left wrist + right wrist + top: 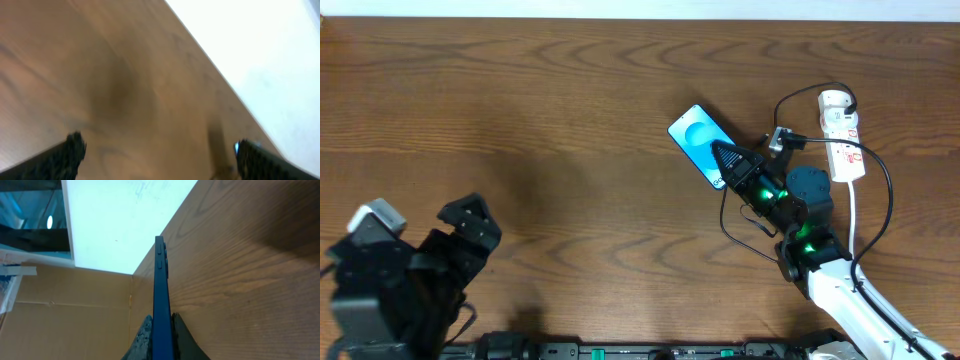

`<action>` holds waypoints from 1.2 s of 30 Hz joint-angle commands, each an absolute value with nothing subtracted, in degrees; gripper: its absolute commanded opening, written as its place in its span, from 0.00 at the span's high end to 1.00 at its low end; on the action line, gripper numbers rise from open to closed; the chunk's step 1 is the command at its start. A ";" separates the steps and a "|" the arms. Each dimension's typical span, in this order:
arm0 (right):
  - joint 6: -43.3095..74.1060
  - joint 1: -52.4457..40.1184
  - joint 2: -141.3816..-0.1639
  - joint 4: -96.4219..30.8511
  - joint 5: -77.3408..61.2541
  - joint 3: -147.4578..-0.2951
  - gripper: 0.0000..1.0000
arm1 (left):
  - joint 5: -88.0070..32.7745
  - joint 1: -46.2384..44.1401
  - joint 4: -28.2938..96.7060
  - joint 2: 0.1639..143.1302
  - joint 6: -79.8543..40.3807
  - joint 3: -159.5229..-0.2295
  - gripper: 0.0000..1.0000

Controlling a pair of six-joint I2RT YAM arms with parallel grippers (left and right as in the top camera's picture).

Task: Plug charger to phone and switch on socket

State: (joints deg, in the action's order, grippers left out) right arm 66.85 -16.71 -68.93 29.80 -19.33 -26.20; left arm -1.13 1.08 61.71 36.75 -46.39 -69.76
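The small black-rimmed smartphone with its cyan screen (696,135) sits at two o'clock from the table's middle, its end clenched by the right gripper (725,157), which should hand it over to the left gripper (160,145), which gapes empty.

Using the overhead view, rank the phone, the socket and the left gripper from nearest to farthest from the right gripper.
1. phone: clamped in the right gripper, its screen end sticking out beyond the fingertips.
2. socket: off to the right side, apart from the gripper.
3. left gripper: far over on the left side, near the front edge.
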 commanded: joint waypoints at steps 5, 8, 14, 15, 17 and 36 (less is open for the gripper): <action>70.50 -16.45 -67.90 30.57 -23.62 -27.29 0.99 | -32.95 0.67 16.80 44.10 -74.19 -39.59 0.02; 73.06 -16.60 -67.90 30.46 -24.47 -27.29 0.99 | -40.18 -1.41 3.46 52.62 -81.95 -35.68 0.02; 84.20 -19.70 -67.90 30.44 -22.68 -27.29 0.99 | -47.42 -12.14 -26.83 74.81 -92.92 -35.51 0.02; 84.20 -20.45 -67.90 30.41 -22.22 -27.29 0.99 | -47.40 -13.65 -31.57 77.23 -94.65 -35.51 0.02; 86.32 -21.98 -67.90 30.44 -21.74 -27.29 0.99 | -47.33 -16.62 -39.09 80.79 -97.14 -35.51 0.02; 99.13 -28.16 -67.90 25.21 -20.12 -27.29 0.99 | -42.63 -22.31 -42.54 83.31 -97.82 -35.51 0.31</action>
